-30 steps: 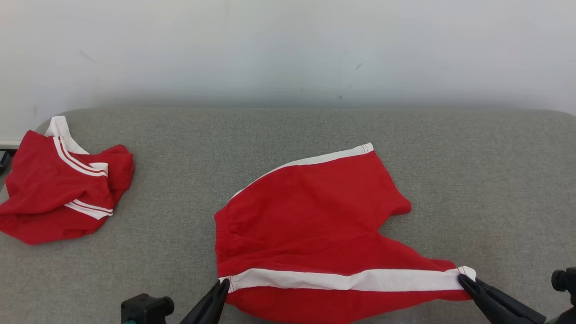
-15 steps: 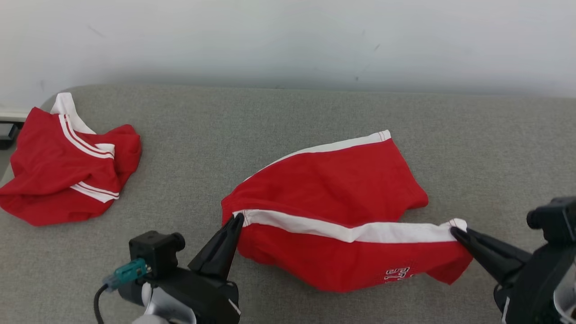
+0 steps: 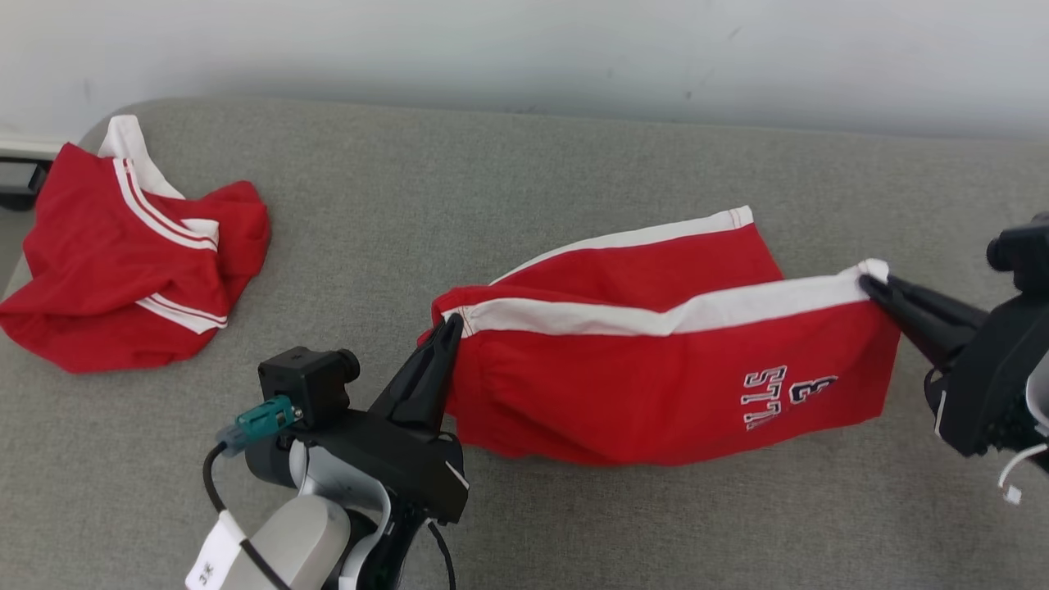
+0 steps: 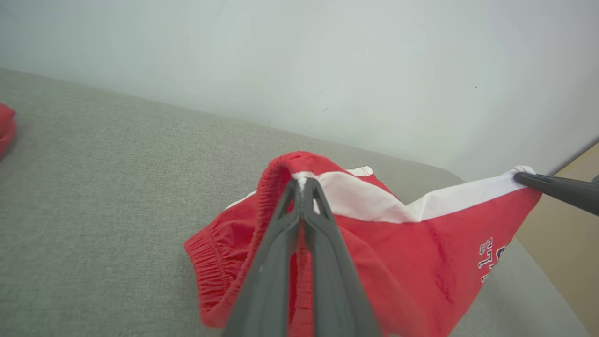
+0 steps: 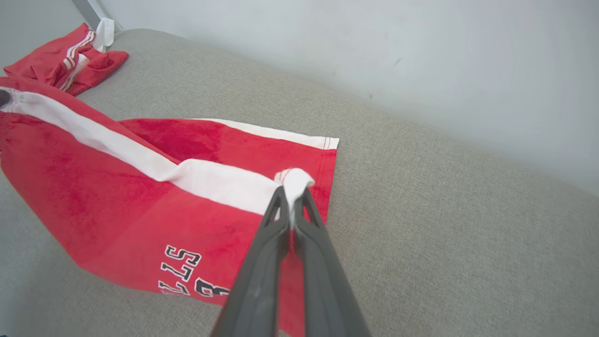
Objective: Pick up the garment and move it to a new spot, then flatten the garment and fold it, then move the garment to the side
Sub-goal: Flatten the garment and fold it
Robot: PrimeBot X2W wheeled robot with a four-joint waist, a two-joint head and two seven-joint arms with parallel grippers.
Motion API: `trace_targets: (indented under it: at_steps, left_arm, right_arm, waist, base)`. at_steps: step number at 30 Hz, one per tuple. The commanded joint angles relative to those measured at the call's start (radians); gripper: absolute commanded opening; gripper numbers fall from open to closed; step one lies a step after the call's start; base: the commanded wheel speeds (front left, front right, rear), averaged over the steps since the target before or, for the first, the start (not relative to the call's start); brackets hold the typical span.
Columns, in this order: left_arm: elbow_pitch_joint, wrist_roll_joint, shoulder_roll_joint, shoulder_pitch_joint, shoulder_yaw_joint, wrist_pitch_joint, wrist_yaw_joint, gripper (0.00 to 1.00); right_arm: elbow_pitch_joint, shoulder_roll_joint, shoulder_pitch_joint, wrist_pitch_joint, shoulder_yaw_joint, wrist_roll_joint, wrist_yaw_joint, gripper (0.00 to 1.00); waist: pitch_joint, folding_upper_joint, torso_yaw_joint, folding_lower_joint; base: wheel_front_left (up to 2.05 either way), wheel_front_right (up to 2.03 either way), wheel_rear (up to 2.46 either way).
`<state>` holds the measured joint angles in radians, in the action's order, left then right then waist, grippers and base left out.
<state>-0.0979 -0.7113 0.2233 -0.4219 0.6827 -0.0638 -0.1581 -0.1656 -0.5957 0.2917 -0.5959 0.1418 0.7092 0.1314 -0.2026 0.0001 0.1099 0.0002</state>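
Soft matt red cloth shorts (image 3: 656,393) with white cloth stripes, rough woven grey cloth surface (image 3: 524,180), smooth dull dark plastic left gripper (image 3: 451,324) and right gripper (image 3: 869,283), smooth matt wall (image 3: 524,49), far left soft red cloth other garment (image 3: 98,279)

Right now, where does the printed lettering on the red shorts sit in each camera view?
Head view: lettering right of centre, on the red shorts' hanging front panel.
Left wrist view: lower right, under the right claw's tip.
Right wrist view: bottom, left of centre, beside the right claw.
Shared landmark: the white stripe stretched from left claw to right claw.
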Motion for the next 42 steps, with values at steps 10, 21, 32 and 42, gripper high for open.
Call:
trace_targets:
  at_steps: [10, 21, 32, 42]
  left_arm:
    - [-0.122, 0.007, -0.053, -0.124, -0.005, -0.022, 0.019, 0.00]
    - [-0.212, 0.008, -0.086, -0.201, -0.004, -0.023, 0.022, 0.00]
    - [-0.303, 0.011, -0.114, -0.274, 0.014, -0.009, 0.034, 0.00]
    - [-0.384, 0.005, -0.137, -0.308, 0.030, -0.024, 0.044, 0.00]
  right_arm:
    - [0.189, -0.033, 0.206, 0.134, 0.115, -0.032, -0.001, 0.00]
    - [0.308, -0.042, 0.348, 0.211, 0.191, -0.029, -0.001, 0.00]
    - [0.421, -0.024, 0.457, 0.273, 0.267, -0.026, -0.001, 0.00]
    - [0.562, -0.001, 0.528, 0.354, 0.358, 0.000, -0.001, 0.00]
  waist:
    - [-0.071, -0.0001, 0.039, -0.0002]
    - [-0.096, -0.0001, 0.045, -0.0002]
    - [-0.118, -0.0001, 0.053, -0.0002]
    - [-0.133, -0.0001, 0.063, -0.0002]
  base:
    - [0.00, 0.00, 0.00]
    - [0.00, 0.00, 0.00]
    - [0.00, 0.00, 0.00]
    - [0.00, 0.00, 0.00]
